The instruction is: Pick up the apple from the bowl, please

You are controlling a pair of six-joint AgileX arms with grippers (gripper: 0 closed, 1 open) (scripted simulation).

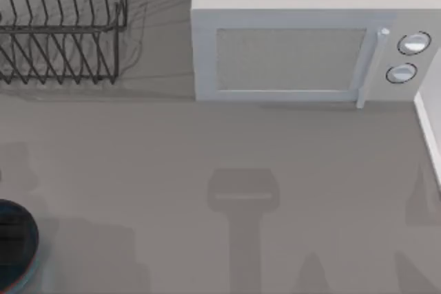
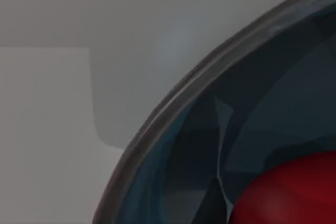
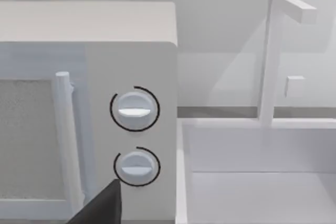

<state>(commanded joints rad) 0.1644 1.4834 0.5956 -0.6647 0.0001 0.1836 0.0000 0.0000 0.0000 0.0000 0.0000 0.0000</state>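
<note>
The bowl (image 1: 34,237) sits at the front left corner of the table, cut off by the top view's left edge. It is round, with a dark blue inside and a thin grey rim. The left wrist view looks from very close at the bowl's rim (image 2: 173,103) and blue inner wall. The glossy red apple (image 2: 294,192) lies inside the bowl, partly out of that picture. A dark part of my right gripper (image 3: 100,208) shows in the right wrist view, facing the microwave's knobs.
A white microwave (image 1: 289,53) with its door shut stands at the back, with two knobs (image 1: 412,43) on its right. A black wire dish rack (image 1: 62,25) stands at the back left. A white sink (image 3: 262,182) with a faucet lies right of the microwave.
</note>
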